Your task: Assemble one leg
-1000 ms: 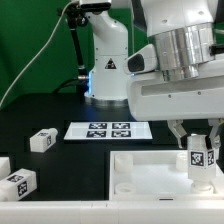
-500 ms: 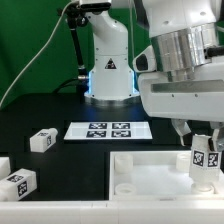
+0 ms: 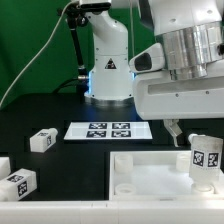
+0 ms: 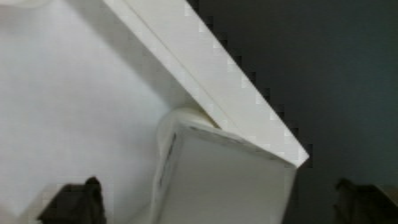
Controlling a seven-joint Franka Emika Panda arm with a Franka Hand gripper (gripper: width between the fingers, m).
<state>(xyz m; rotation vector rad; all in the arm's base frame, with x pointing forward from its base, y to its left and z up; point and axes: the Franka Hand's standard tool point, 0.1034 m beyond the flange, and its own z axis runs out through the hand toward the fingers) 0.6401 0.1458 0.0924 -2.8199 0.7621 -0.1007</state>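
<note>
One leg (image 3: 203,158), a small white post with a black-and-white tag, stands upright in the near corner of the white tray (image 3: 150,180) at the exterior view's right. My gripper (image 3: 197,130) hangs just above it, open, with its fingers spread to either side of the leg's top. In the wrist view the leg (image 4: 222,185) lies between the two dark fingertips, apart from both, beside the tray's wall (image 4: 196,70). My gripper (image 4: 217,205) holds nothing.
Loose legs lie on the black table at the exterior view's left (image 3: 41,140) (image 3: 17,184), with a third partly cut off at the edge (image 3: 3,165). The marker board (image 3: 105,129) lies in the middle. The arm's base (image 3: 108,60) stands behind it.
My gripper has opened and drifted to the exterior view's right. Its fingers, which were closer together, are now wide apart. The leg stays standing in the tray corner.
</note>
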